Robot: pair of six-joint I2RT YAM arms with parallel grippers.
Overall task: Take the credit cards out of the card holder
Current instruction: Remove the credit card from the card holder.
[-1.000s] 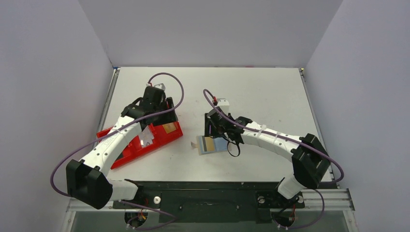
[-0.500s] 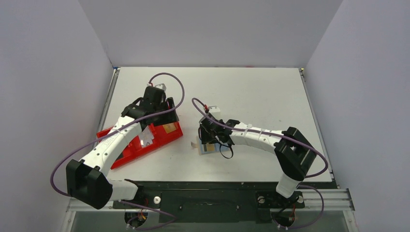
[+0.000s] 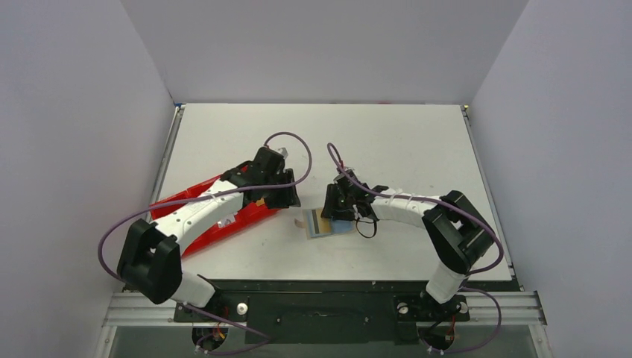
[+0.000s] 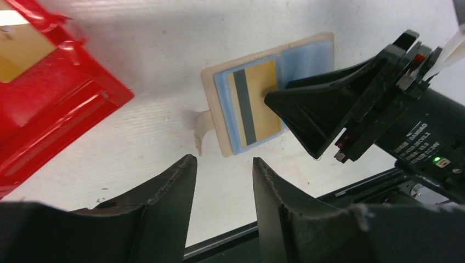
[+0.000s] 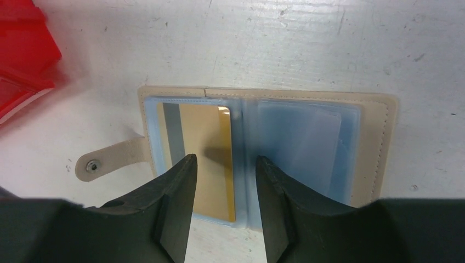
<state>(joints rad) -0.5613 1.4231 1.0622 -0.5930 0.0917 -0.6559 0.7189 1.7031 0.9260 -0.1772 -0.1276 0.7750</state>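
The card holder is a beige wallet lying open flat on the table, with clear bluish sleeves inside. A gold credit card with a grey stripe sits in its left sleeve. I cannot tell whether the right sleeves hold a card. My right gripper hovers over the holder's middle. It is open, its tips straddle the gold card's right edge and the middle fold, and nothing is between them. My left gripper stands open just short of the card holder, nothing in it. From above, both grippers flank the holder.
A red plastic tray lies left of the holder, partly under my left arm, and a tan card lies in it. The holder's strap with a snap sticks out on its left side. The black table edge runs close in front.
My left arm swung right from over the red tray towards the card holder. My right gripper came down over the holder and its jaws narrowed.
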